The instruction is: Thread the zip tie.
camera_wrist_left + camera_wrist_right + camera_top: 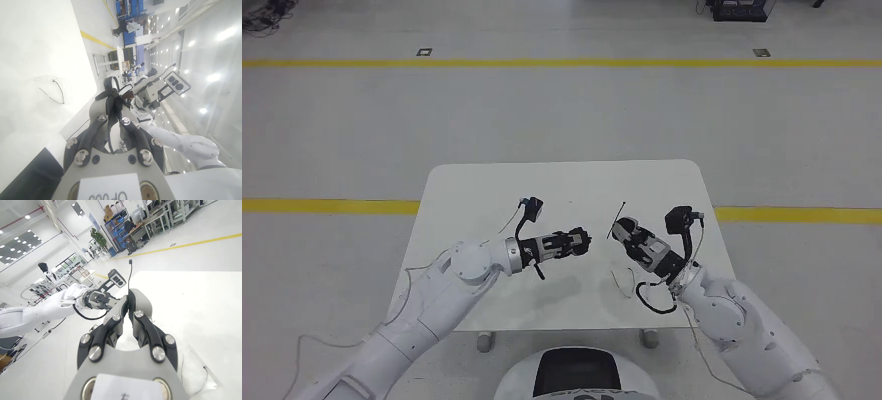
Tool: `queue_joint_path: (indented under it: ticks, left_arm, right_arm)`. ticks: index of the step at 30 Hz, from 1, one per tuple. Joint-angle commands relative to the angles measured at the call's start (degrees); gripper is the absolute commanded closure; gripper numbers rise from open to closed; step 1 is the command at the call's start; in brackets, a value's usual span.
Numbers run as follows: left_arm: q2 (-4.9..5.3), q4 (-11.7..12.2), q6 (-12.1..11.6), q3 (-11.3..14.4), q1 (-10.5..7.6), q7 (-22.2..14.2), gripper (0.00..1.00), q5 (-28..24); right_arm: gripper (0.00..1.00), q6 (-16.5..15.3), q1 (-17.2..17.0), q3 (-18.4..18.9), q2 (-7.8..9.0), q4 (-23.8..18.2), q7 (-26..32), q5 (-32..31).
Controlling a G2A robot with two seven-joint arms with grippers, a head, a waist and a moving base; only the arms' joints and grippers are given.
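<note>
Zip tie [129, 275] stands upright out of the right gripper [128, 298], whose fingers are pressed together on its strap. The square head is topmost and well clear of the worktop [562, 190]; held so, it is probably offered as an open target for a tail end. The left gripper [112, 94] hangs near, facing it across a gap, fingers likewise closed. A thin black strand runs back from them toward the palm, though I cannot tell whether they pinch it. Both forearms angle inward above the worktop, tips apart. A clear bag [47, 85] lies flat near the right arm.
</note>
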Motion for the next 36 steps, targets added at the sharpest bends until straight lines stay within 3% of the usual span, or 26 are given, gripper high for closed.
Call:
queue_joint_path:
  ticks: [1, 4, 12, 14, 18, 26, 36]
  left_arm:
    - [-0.31, 0.1, 0.1, 0.6, 0.20, 2.2, 1.00, 0.3]
    - [-0.73, -0.1, 0.0, 1.2, 0.21, 4.8, 1.00, 0.8]
    - [-0.76, -0.2, -0.6, 1.3, 0.08, 5.2, 1.00, 1.5]
    - [-0.93, -0.3, 0.0, 1.2, 0.77, 7.0, 1.00, -0.1]
    - [-1.55, -0.8, 1.1, 1.7, 1.98, 10.3, 1.00, -3.2]
    - [-2.40, 0.3, 2.2, 2.4, 2.38, 13.1, 1.00, -4.9]
    - [-2.69, 0.3, 1.7, 2.3, 2.45, 13.8, 1.00, -5.4]
  right_arm:
    - [1.00, 0.0, 0.2, -1.0, 0.10, 0.8, -2.7, -0.7]
    - [1.00, 0.0, 1.0, -3.1, 0.32, 2.0, -4.4, -1.7]
    - [1.00, 0.0, 1.3, -3.3, 0.38, 2.2, -4.9, -2.3]
    - [1.00, 0.2, 1.3, -3.3, 0.33, 2.2, -4.9, -2.3]
    - [1.00, 2.0, 1.6, -4.1, -0.43, 3.4, -8.5, -2.7]
    - [1.00, 1.3, 3.3, -6.7, -1.99, 7.0, -12.5, -2.8]
    - [1.00, 1.2, 3.6, -6.8, -2.23, 7.2, -12.3, -2.8]
